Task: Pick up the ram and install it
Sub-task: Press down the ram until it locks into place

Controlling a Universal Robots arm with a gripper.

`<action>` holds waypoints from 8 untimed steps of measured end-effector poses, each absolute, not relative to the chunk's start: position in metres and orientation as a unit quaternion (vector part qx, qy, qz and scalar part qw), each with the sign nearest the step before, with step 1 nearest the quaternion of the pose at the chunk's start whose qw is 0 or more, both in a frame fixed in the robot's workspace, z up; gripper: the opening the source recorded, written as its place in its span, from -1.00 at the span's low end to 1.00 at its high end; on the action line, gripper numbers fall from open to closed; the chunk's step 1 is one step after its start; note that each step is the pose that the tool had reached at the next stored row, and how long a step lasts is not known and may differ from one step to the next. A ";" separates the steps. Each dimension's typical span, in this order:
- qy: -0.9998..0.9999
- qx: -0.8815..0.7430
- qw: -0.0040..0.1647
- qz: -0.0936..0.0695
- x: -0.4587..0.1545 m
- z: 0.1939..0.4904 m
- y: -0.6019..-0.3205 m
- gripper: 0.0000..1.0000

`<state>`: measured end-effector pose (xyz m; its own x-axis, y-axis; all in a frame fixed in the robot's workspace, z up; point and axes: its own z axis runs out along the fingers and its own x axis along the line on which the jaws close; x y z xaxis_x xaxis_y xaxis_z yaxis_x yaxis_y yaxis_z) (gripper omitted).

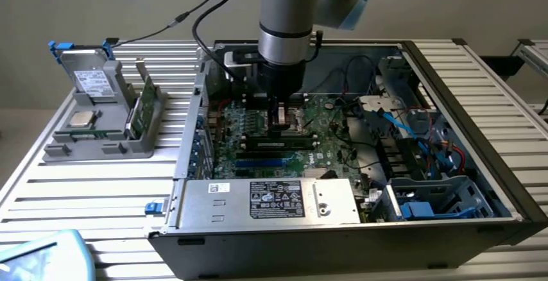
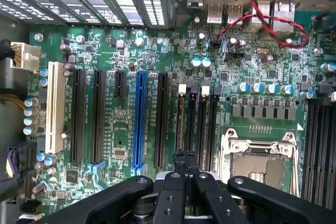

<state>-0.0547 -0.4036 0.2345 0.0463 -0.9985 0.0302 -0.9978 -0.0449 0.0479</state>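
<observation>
Ribbed metal table [image 1: 102,185] carries an open computer case [image 1: 479,133] that takes up the centre and the exterior view's right. The arm comes down from the upper middle of the frame into the case. Its gripper [image 1: 278,124] has the fingers pressed together and grips nothing; in the wrist view the closed fingertips [image 2: 184,157] are over the black memory slots [image 2: 207,124] of the motherboard [image 2: 121,51].

The ram [image 1: 278,144] stands on its edge in a slot at the centre of the frame, just under the gripper; I cannot tell if they touch. At the exterior view's left, a grey holder [image 1: 99,146] keeps a green card [image 1: 143,104] and a silver processor chip [image 1: 81,119].
</observation>
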 end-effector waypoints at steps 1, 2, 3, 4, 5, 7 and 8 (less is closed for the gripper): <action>-0.690 0.723 0.028 -0.006 -0.055 0.234 -0.404 -0.79; -0.690 0.723 0.028 -0.006 -0.055 0.234 -0.404 -0.79; -0.690 0.723 0.028 -0.006 -0.055 0.234 -0.404 -0.79; -0.690 0.723 0.028 -0.006 -0.056 0.234 -0.404 -0.79; -0.691 0.723 0.028 -0.005 -0.056 0.233 -0.404 -0.79; -0.690 0.723 0.027 -0.005 -0.056 0.232 -0.404 -0.79; -0.690 0.723 0.027 -0.005 -0.056 0.232 -0.404 -0.79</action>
<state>-0.0562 -0.4037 0.2319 0.0465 -0.9985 0.0302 -0.9979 -0.0450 0.0470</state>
